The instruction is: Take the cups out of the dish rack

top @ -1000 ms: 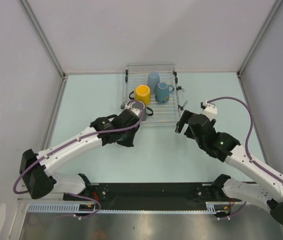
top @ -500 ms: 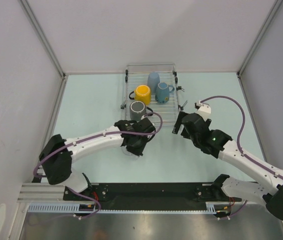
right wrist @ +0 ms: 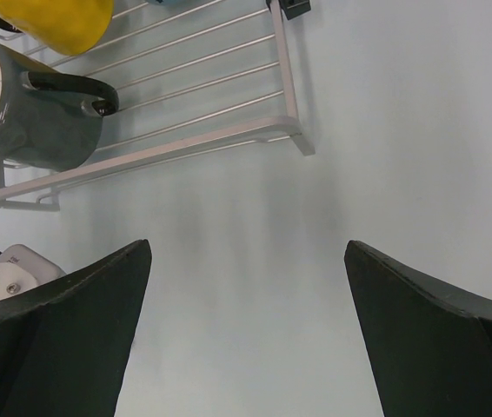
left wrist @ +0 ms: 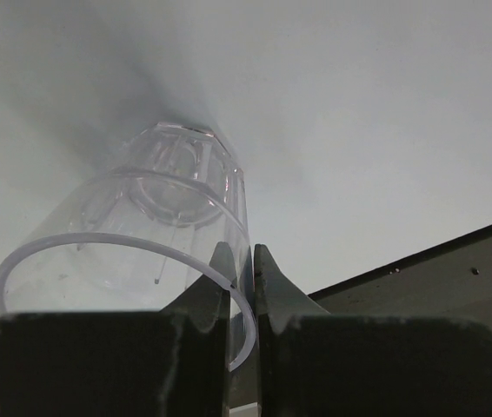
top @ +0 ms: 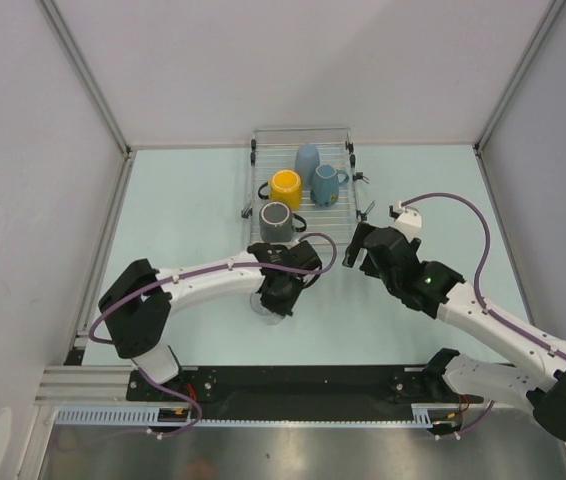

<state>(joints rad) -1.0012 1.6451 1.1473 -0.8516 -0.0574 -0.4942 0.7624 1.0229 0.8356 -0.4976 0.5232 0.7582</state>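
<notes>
Top external view: the left fingers (left wrist: 214, 291) pinch the rim wall of the clear glass tumbler (left wrist: 142, 230), one inside and one outside. The tumbler stands mouth-up on the pale surface (top: 183, 200), off the dish rack (top: 333, 226) and just in front of its near left corner. On the rack, the dark grey mug (top: 275, 221), yellow mug (top: 285, 189), pale blue handleless cup (top: 307, 159) and blue handled mug (top: 325, 184) sit mouth-down. The right fingers (right wrist: 72, 330) are spread wide and hold nothing, over bare surface beside the rack's near right corner.
</notes>
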